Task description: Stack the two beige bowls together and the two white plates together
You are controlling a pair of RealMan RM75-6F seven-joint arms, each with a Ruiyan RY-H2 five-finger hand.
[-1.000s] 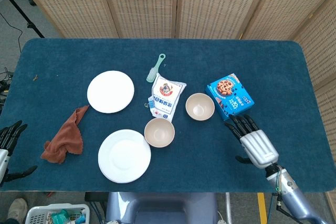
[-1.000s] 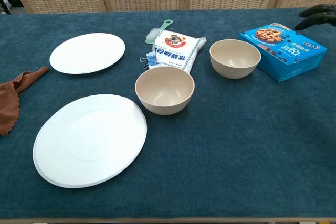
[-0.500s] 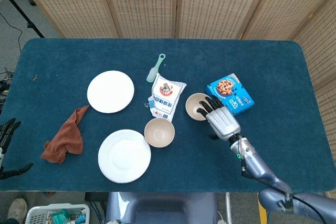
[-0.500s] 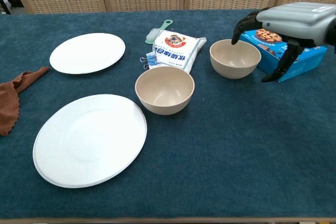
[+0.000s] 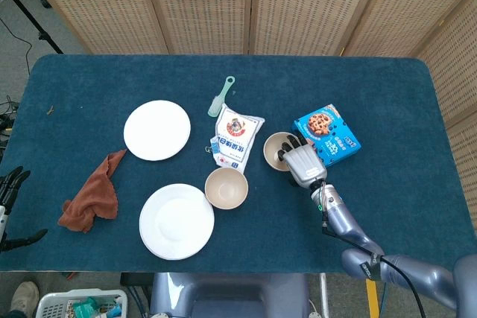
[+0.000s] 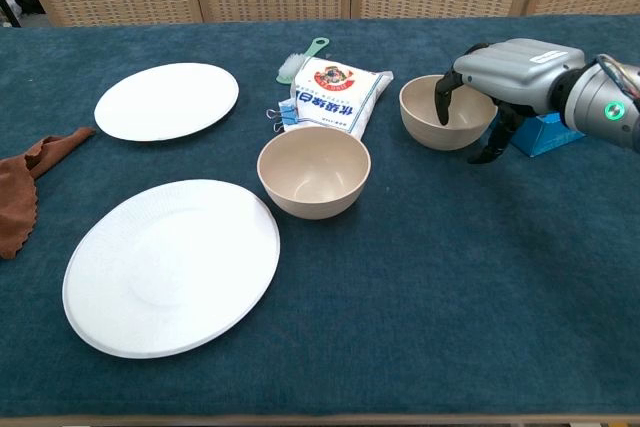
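Blue-clothed table [image 5: 387,94], two beige bowls, two white plates.
Right hand [image 6: 500,72] draped over far bowl [image 6: 432,115] rim, fingers inside, grasp unclear; near bowl [image 6: 313,170] empty, leftward.

My silver right hand [image 6: 505,72] is covering most of the blue cookie box [image 6: 548,133] in my chest view, and the brown crumpled cloth [image 6: 22,197] is getting cut by the left edge. I'm seeing the fingers and thumb of my dark left hand [image 5: 9,188] overhead.
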